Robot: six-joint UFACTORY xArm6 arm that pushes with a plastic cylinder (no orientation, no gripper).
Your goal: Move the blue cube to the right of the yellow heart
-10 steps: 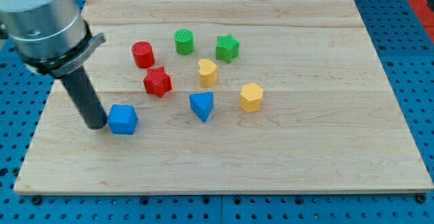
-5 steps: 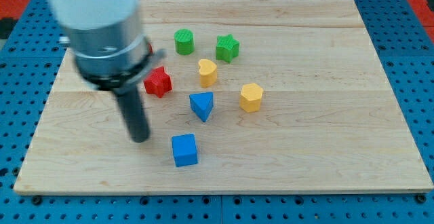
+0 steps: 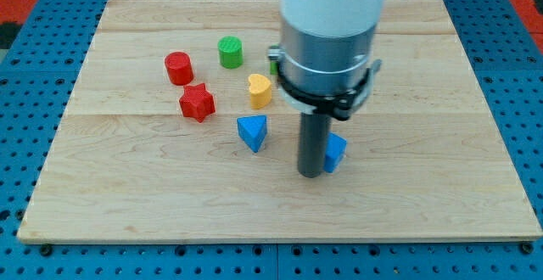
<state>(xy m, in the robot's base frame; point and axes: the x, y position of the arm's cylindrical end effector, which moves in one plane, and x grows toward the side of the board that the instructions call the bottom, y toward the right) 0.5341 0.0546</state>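
- Camera view, layout: my tip (image 3: 310, 174) rests on the wooden board (image 3: 441, 187) at the view's centre, touching the left side of the blue cube (image 3: 336, 152), which is partly hidden behind the rod.
- Camera view, target: the yellow heart (image 3: 260, 89) lies up and to the view's left of the blue cube, well apart from it; the blue triangular block (image 3: 252, 132) sits just below the heart, nearer the view's left.
- Camera view, progress: the cube is already on the right-hand side of the heart but markedly lower in the view; judged from this, the sideways travel is largely done and a push toward the view's top remains to bring it level with the heart.
- Camera view, orientation: a cube has no long axis; one corner edge appears to face the view's bottom right, though the rod hides too much to be sure.
- Camera view, jaws: none exist on this rig; the rod ends in a plain tip.
- Camera view, other blocks: red cylinder (image 3: 178, 68), red star (image 3: 197, 103) and green cylinder (image 3: 230, 52) stand at upper left, apart from the action.
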